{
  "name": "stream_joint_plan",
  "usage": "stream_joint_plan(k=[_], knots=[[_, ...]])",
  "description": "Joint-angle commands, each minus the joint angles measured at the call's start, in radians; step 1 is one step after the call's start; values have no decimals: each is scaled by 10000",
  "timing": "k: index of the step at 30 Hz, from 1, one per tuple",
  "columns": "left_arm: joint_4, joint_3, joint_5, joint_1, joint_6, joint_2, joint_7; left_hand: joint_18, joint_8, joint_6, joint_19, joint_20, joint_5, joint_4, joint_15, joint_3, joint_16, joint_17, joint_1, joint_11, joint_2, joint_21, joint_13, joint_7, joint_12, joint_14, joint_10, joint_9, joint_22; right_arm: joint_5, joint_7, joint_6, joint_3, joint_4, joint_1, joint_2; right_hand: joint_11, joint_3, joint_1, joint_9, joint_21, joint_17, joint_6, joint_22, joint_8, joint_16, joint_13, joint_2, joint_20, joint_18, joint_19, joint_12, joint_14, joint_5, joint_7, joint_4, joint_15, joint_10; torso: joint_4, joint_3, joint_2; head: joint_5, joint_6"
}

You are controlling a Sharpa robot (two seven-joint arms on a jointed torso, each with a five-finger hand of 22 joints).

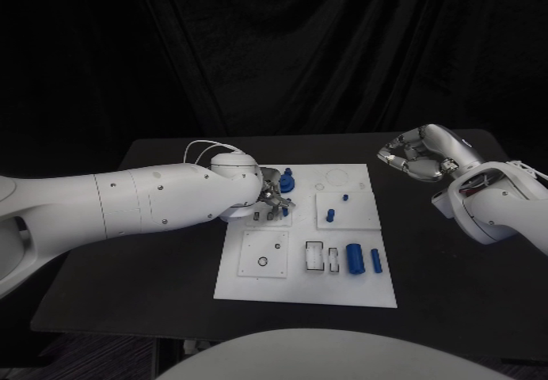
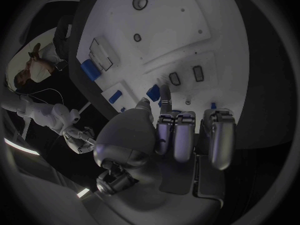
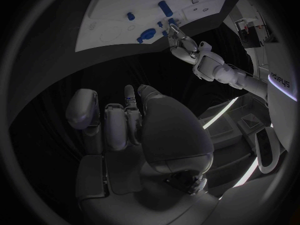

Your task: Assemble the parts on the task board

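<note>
The white task board (image 1: 299, 286) lies in the middle of the black table. My left hand (image 1: 272, 198) is over its upper left part, most fingers curled in. A small blue part (image 2: 152, 92) shows by its fingertips. A round blue part (image 1: 287, 182) stands just beyond that hand. Two small blue pegs (image 1: 345, 195) (image 1: 330, 214) stand in the upper right plate. A blue cylinder (image 1: 355, 259) and a thinner blue piece (image 1: 377, 260) lie at the lower right. My right hand (image 1: 420, 154) is raised off the board's right side, fingers curled on nothing.
Rectangular slots (image 1: 314, 257) and a round hole (image 1: 264, 260) mark the board's lower half. Bare black table (image 1: 149, 261) surrounds the board on both sides. A black curtain hangs behind the table.
</note>
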Motion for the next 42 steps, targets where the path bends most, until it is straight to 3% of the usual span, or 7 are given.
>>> stream_joint_plan(k=[1,17,32,36,42], knots=[[-1,9,-2,-17,-127,22,236,-28,-69,-13,34,-45,30,16,-45,42,26,2634,36,-19,40,-68,2602,83,-12,1039,1042,14,1366,-14,20,-54,7,0,-27,-10,25,63,111,-15,-17,641,-25,1136,-30,33,792,-21,5,143,-16,-51,386,54,28,3,20,-58,7,2,0,-8,1],[-99,9,-2,-29,-39,116,354,-14,-299,47,-7,-29,317,-72,-37,222,26,2634,181,-12,26,-113,2602,87,-12,1039,1042,107,1327,-14,10,-15,7,-36,-28,43,24,140,193,-23,-47,647,-32,1135,-36,44,776,-19,5,148,-9,-63,395,114,28,-20,19,-69,-4,5,9,-94,1],[-145,9,-2,-73,6,151,370,-15,-403,106,-1,-30,449,-173,-43,346,26,2634,305,-23,-14,-119,2602,72,-12,1039,1042,177,1339,-14,30,6,8,18,-28,41,26,153,202,-25,-51,647,-34,1136,-37,46,775,-23,4,148,-6,-64,396,130,33,-16,19,-69,18,6,15,-84,1],[-156,9,-2,-83,25,162,379,-14,-462,124,-3,-35,491,-242,-51,443,26,2634,392,-32,-18,-126,2602,60,-12,1039,1042,212,1338,-14,35,7,8,9,-28,48,26,153,202,-25,-51,647,-34,1136,-37,46,775,-23,4,148,-6,-64,396,130,33,-16,19,-69,-13,7,19,-13,1],[-148,9,-2,-91,72,158,387,-10,-541,135,-13,-43,494,-314,-59,580,26,2634,480,-42,-25,-139,2602,51,-12,1039,1042,252,1329,-14,15,42,8,-2,-27,55,29,157,199,-27,-53,647,-38,1136,-40,46,779,-24,4,149,-5,-58,397,134,36,-10,19,-63,-8,8,15,-28,1]])
